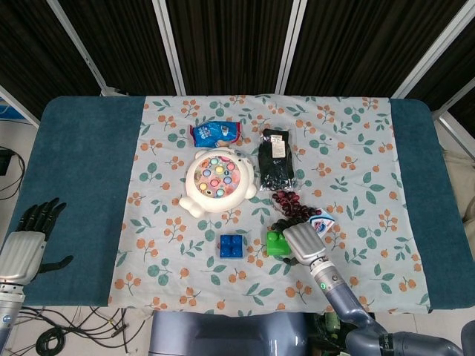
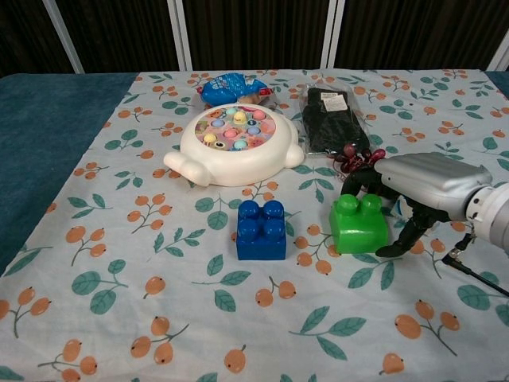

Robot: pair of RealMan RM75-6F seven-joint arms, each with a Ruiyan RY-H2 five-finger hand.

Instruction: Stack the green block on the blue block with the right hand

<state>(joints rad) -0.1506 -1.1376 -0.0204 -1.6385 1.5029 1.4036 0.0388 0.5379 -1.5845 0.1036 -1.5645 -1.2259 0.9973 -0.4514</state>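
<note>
Green block sits on the table near the front edge, at about 3 o'clock from the blue block, a small gap between them, both studs-up. Your right robot hand is at the green block's 3 o'clock side: dark fingers curl over its far top edge, thumb drops down beside its right face. Looks like a cage around the block, not a closed grip yet; I can't tell whether anything is truly touching, so call it fingers apart, holding nothing. In the head view the right robot hand covers only a bit of the block's right edge, so most of the green block shows. Key relation: the blue block lies straight at 9 o'clock from the robot hand, so after you close and lift, the carry is a short sideways shift, then down onto the studs. Left robot hand is parked open, well apart at the far 9 o'clock table edge; the right is the nearer one. Grapes and a small packet sit just behind the robot hand, so watch the knuckles.
</note>
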